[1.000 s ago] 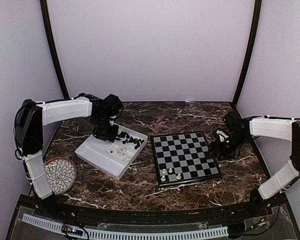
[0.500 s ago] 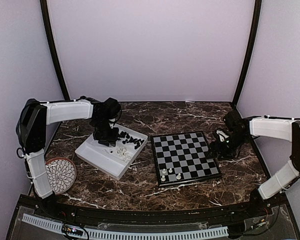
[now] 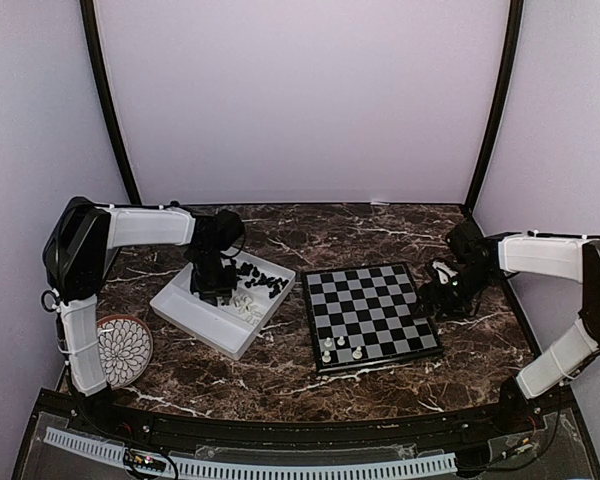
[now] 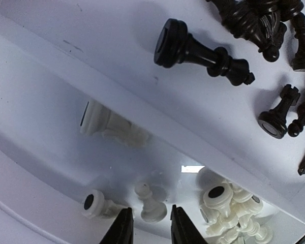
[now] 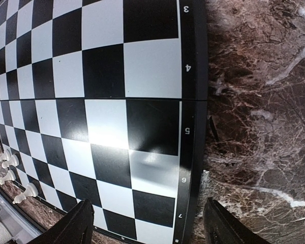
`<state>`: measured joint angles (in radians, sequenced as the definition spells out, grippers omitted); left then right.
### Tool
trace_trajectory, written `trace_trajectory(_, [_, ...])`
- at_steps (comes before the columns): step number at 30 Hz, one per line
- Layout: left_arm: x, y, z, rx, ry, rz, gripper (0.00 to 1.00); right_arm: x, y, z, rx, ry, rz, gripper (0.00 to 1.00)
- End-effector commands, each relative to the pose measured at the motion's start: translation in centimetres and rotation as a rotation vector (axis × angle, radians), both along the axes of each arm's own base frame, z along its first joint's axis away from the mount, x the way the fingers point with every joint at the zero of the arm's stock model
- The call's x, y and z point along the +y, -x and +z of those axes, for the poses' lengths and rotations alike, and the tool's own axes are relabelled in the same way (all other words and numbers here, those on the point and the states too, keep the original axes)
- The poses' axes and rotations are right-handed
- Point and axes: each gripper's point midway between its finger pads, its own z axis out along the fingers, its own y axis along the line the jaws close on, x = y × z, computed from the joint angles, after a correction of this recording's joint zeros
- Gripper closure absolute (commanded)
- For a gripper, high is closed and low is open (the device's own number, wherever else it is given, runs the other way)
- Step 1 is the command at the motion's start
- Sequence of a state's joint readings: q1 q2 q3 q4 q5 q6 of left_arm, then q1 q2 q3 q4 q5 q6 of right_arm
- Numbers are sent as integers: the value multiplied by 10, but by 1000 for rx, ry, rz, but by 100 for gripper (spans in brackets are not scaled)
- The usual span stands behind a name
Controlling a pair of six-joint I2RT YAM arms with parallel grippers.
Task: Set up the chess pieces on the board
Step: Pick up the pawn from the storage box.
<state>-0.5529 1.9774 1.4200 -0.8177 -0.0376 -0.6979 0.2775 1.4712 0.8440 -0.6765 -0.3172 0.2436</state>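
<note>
Now we see L end effector [image 4: 150,216] narrowly apart astride white pawn [image 4: 147,199] in tray [image 4: 40,127]; R end effector [image 5: 148,221] wide apart, empty.

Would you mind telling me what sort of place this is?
Most likely a robotics lab test cell: plain walls box in a marble-patterned table, two robot arms stand at its near edge, and a chessboard is laid out.
</note>
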Motion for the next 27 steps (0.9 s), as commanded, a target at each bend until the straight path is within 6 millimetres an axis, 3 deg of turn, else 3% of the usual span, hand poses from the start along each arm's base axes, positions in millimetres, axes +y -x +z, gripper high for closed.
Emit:
trace_trajectory(1, [4,7,-7,36,-16,35,72,3,0,-3,-1,-7,15,24])
trace_trajectory(11, [7,7,-18,61,-31,40,75,3,0,-3,0,-3,15,24])
trace_trajectory(19, [13,10,-23,68,-50,20,84,3,0,-3,-1,-3,15,24])
trace_trajectory(27, [20,15,-6,39,-63,-68,89,3,-1,1,-13,-4,14,25])
